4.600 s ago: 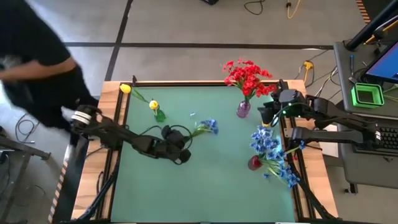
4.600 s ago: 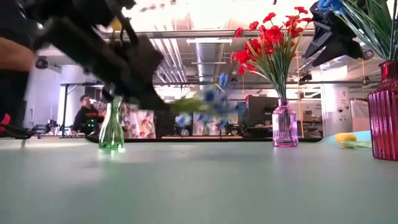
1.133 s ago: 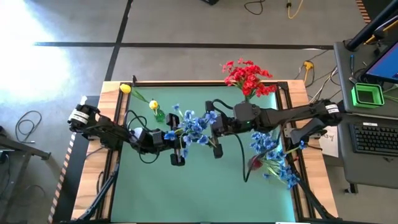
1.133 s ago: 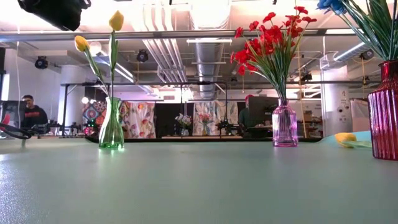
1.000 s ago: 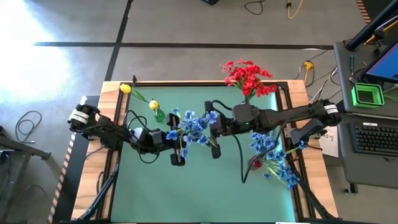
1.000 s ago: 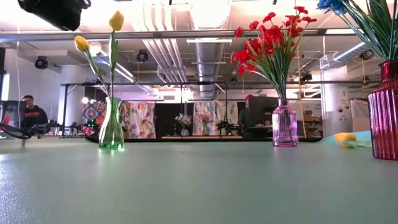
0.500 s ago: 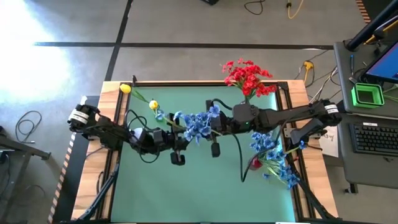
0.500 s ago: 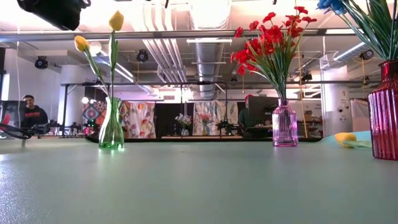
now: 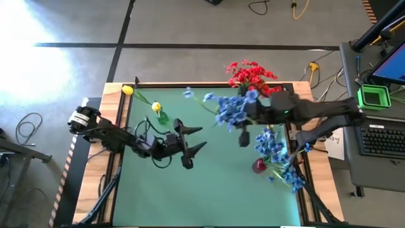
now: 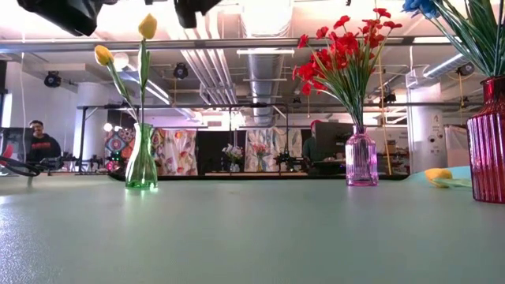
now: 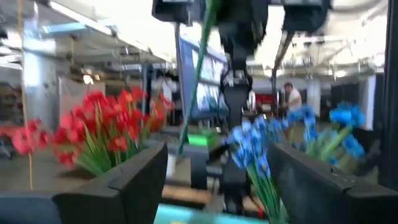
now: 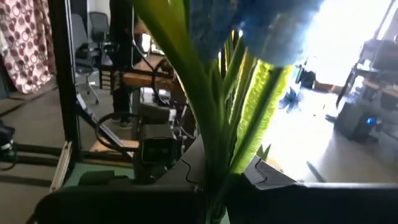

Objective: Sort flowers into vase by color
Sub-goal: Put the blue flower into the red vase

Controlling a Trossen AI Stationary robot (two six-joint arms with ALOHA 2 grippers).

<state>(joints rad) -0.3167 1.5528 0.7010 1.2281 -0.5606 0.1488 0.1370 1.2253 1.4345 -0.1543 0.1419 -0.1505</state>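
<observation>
— High view first: what do we see on the green bench [image 9: 209,183]?

— We see the left gripper [image 9: 196,138] near the middle, its fingers spread wide and holding nothing. The right gripper [image 9: 248,109] is clamped on a blue flower bunch [image 9: 231,107], lifted above the bench near the far right.

— And the vases?

— Red flowers [image 9: 252,77] stand in a pink vase [image 10: 361,158], more blue flowers [image 9: 275,152] in a red vase [image 9: 259,166], and yellow tulips [image 9: 156,107] in a green vase [image 10: 142,160].

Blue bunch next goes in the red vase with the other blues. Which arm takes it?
Right. Its pincer already grips the blue bunch, high above the bench. The left pincer is open and empty.
</observation>
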